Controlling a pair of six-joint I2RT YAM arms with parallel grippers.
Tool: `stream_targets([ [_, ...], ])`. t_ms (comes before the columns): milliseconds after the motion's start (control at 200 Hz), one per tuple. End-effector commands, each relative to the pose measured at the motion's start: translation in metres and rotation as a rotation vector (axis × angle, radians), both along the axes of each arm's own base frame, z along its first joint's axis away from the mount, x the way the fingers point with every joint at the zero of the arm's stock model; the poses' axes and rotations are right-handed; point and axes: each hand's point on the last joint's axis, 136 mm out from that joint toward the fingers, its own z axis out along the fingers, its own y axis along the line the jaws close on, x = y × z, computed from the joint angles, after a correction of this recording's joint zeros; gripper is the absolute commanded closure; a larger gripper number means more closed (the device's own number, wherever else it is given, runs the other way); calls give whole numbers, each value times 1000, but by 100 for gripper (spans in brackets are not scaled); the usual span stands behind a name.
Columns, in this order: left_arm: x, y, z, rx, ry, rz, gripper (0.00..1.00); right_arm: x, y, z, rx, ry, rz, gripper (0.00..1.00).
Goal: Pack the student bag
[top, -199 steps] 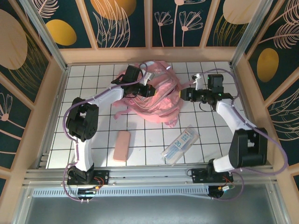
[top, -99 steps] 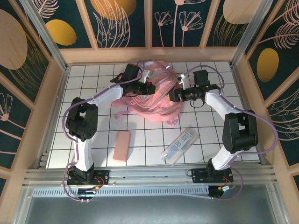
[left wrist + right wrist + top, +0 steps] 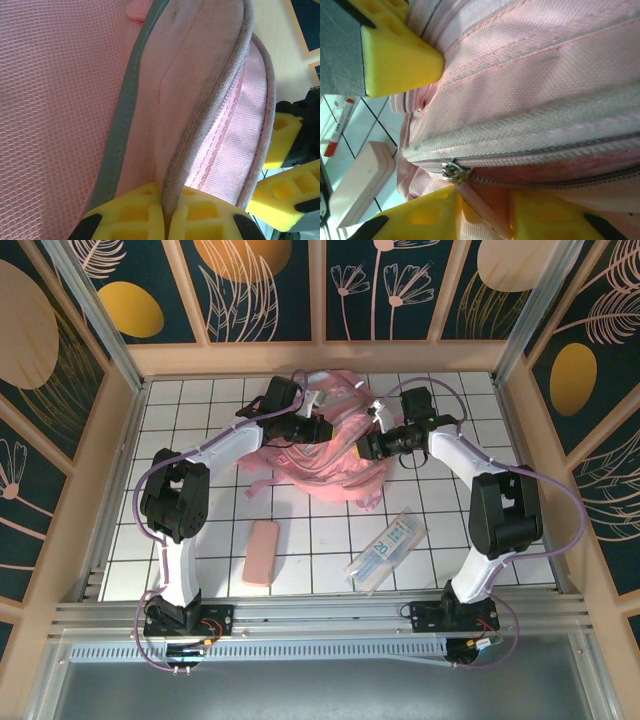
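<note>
The student bag, a soft pink backpack, lies at the back middle of the gridded table. My left gripper is shut on the bag's grey-pink zipper edge, holding it up. My right gripper is at the bag's right side. The metal zipper slider sits just above its yellow fingers. The pink pull tab runs down between them, against one finger, with a gap to the other. The right gripper's fingers also show past the bag's edge in the left wrist view.
A small pink pencil case lies on the table in front of the bag, left of centre. A clear flat packet lies to its right. Wooden walls enclose the table on three sides.
My right gripper has swung left from beside the bag onto its zipper, and its jaws have narrowed around the pull tab. My left gripper has kept its grip and place.
</note>
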Motion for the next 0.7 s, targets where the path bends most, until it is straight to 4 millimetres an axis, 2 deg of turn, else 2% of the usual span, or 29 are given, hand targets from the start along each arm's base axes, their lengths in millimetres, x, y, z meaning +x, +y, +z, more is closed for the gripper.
stream_targets([
  [0, 13, -7, 28, -64, -55, 16, 100, -8, 6, 0, -66, 7, 37, 79],
  [80, 15, -5, 26, -52, -56, 26, 100, -10, 4, -3, -103, 14, 40, 84],
  [225, 16, -3, 20, -26, -55, 34, 100, -15, -1, -3, -148, 24, 44, 84],
  [405, 16, -1, 17, -12, -59, 31, 100, -13, -6, -5, -198, 11, 37, 66],
  [490, 16, -2, 17, -15, -58, 28, 100, -11, -6, -2, -192, 3, 35, 64],
  [565, 16, -2, 17, -15, -58, 29, 100, -9, -4, -1, -182, 0, 37, 65],
  [696, 16, -2, 16, -14, -55, 28, 100, -9, 0, 0, -165, 10, 48, 77],
])
